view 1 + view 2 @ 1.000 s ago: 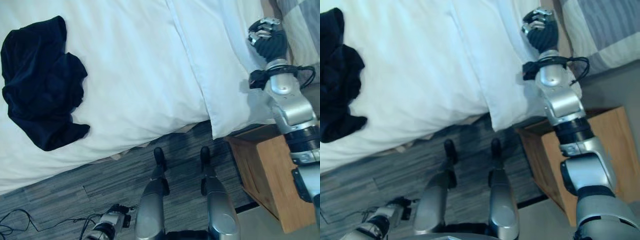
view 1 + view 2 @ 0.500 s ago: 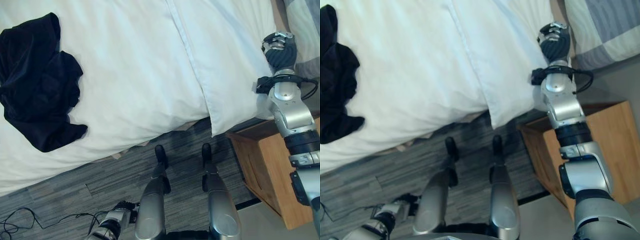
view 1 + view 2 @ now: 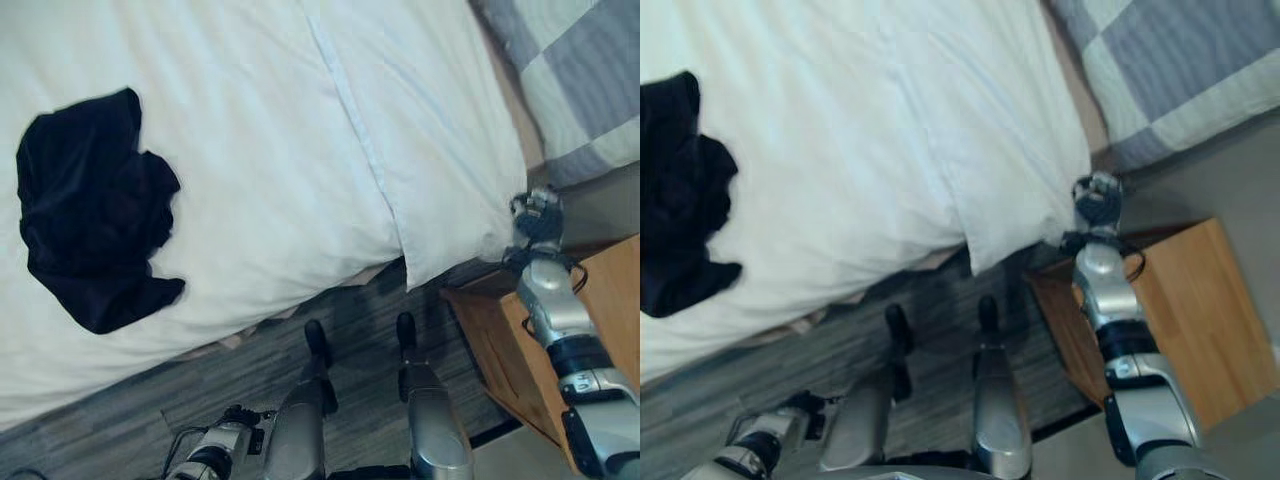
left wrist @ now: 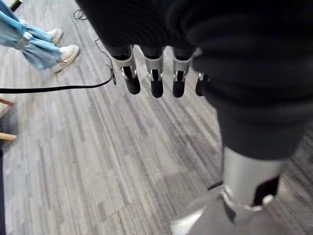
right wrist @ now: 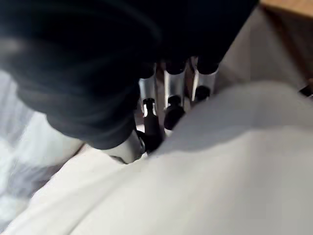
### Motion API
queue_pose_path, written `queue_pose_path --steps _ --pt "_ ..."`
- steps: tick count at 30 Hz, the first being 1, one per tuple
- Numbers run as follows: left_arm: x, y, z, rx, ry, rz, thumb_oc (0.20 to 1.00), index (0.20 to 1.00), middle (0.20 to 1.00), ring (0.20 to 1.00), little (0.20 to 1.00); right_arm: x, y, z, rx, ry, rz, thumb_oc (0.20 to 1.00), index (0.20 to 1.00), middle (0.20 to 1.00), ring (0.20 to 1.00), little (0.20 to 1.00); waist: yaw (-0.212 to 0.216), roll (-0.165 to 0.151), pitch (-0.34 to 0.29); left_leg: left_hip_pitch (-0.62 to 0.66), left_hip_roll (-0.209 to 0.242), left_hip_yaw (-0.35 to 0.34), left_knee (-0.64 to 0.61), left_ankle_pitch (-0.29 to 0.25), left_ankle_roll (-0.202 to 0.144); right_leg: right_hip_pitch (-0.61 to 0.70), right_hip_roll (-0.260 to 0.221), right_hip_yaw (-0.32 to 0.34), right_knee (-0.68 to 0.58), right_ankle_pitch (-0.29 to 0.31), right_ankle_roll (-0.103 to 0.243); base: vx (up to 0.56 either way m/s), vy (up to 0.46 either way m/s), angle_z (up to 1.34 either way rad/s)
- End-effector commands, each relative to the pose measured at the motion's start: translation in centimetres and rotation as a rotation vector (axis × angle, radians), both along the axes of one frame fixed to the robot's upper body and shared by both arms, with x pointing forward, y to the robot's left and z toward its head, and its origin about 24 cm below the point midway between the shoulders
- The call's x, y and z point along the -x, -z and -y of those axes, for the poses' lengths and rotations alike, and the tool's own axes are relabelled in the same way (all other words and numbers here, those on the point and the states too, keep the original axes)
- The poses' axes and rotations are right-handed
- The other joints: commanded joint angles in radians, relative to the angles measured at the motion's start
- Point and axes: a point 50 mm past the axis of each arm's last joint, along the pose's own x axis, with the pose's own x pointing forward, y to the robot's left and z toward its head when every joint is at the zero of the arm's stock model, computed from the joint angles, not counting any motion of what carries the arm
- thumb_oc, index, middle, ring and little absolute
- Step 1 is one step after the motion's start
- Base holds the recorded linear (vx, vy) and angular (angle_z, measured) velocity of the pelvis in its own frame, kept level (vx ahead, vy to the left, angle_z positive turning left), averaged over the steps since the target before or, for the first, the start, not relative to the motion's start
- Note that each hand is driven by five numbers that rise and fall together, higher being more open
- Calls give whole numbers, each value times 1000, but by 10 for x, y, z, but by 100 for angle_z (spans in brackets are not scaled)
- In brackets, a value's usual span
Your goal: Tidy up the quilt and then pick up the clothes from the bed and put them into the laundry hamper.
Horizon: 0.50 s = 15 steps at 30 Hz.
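At the quilt's (image 3: 330, 150) corner my right hand (image 3: 538, 215) pinches soft, bulky cloth; beyond it, limp dark clothes (image 3: 95, 220) bunch easily.

- Our left hand (image 4: 146, 24) has a dark ribbed cover over its back and wrist, bulging like a thick sleeve.
- Its fingers (image 4: 156, 87) are silver with glossy dark tips, set side by side in a row.
- Our right hand (image 3: 538, 215) wears the same dark ribbed cover.
- Our right arm (image 3: 552, 305) is silver-grey, built of rounded shells split by dark bands.
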Motion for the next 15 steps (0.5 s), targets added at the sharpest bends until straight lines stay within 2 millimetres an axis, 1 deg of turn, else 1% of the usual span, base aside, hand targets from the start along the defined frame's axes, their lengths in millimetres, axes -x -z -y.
queue_pose_path --steps 1,2,5,6,7,8,9,10,11,12,13,14,15 --pt "36 15 -1 -41 8 -120 1000 1000 1000 1000 1000 135 123 70 42 340 -541 200 200 200 200 200 -93 30 6 5 90 -11 147 -121 -68 10 -24 -2 -94 55 25 -18 121 -5" --pt "37 15 -1 -45 13 -122 1000 1000 1000 1000 1000 136 122 71 43 346 -539 200 200 200 200 200 -94 29 0 13 90 -10 143 -121 -68 17 -24 -2 -98 57 26 5 76 -14" --pt "46 17 -5 -84 62 -159 1000 1000 1000 1000 1000 142 117 79 64 379 -517 200 200 200 200 200 -100 12 -55 66 87 0 112 -123 -65 65 -25 5 -122 67 40 13 66 -23" --pt "49 18 -6 -92 64 -171 1000 1000 1000 1000 1000 142 115 81 70 371 -512 200 200 200 200 200 -101 5 -72 81 85 0 104 -125 -64 77 -25 6 -128 70 45 18 62 -22" --pt "54 18 -7 -105 63 -190 1000 1000 1000 1000 1000 142 112 83 89 354 -507 200 200 200 200 200 -100 -4 -103 106 82 3 88 -127 -62 98 -24 6 -138 76 52 9 46 -20" --pt "55 19 -7 -106 63 -192 1000 1000 1000 1000 1000 142 112 83 90 352 -508 200 200 200 200 200 -100 -5 -105 109 82 3 87 -127 -61 101 -24 6 -139 76 52 17 36 -26" --pt "57 19 -8 -116 66 -206 1000 1000 1000 1000 1000 141 111 83 87 335 -509 200 200 200 200 200 -99 -10 -125 123 82 6 78 -128 -60 113 -23 4 -145 79 56 32 0 -22" --pt "63 20 -9 -130 67 -231 1000 1000 1000 1000 1000 140 112 80 73 278 -536 200 200 200 200 200 -93 -17 -155 143 78 5 67 -131 -59 131 -20 -3 -152 80 61 48 -7 -17" --pt "65 20 -9 -133 63 -242 1000 1000 1000 1000 1000 139 116 76 69 231 -567 667 667 667 667 667 -90 -20 -169 152 75 4 59 -131 -58 139 -18 -8 -156 81 63 37 -24 -7" --pt "66 20 -9 -135 58 -244 1000 1000 1000 1000 1000 139 118 74 67 211 -579 906 906 906 906 906 -87 -21 -177 153 74 4 54 -128 -58 138 -17 -8 -157 84 63 0 0 0" --pt "67 21 -9 -134 54 -250 1000 1000 1000 1000 1000 139 121 70 65 171 -605 1000 1000 1000 1000 1000 -85 -21 -180 161 72 3 50 -130 -56 148 -17 -13 -160 83 65 0 0 0" --pt "69 21 -8 -132 40 -260 1000 1000 1000 1000 1000 137 130 59 60 89 -660 1000 1000 1000 1000 1000 -77 -22 -197 169 70 2 37 -125 -56 155 -16 -21 -164 84 66 14 -22 6" --pt "71 22 -7 -130 26 -274 1000 1000 1000 1000 1000 140 146 41 38 0 -755 1000 1000 1000 1000 1000 -61 -19 -214 180 66 -4 26 -122 -54 166 -15 -36 -165 82 66 16 -29 7"
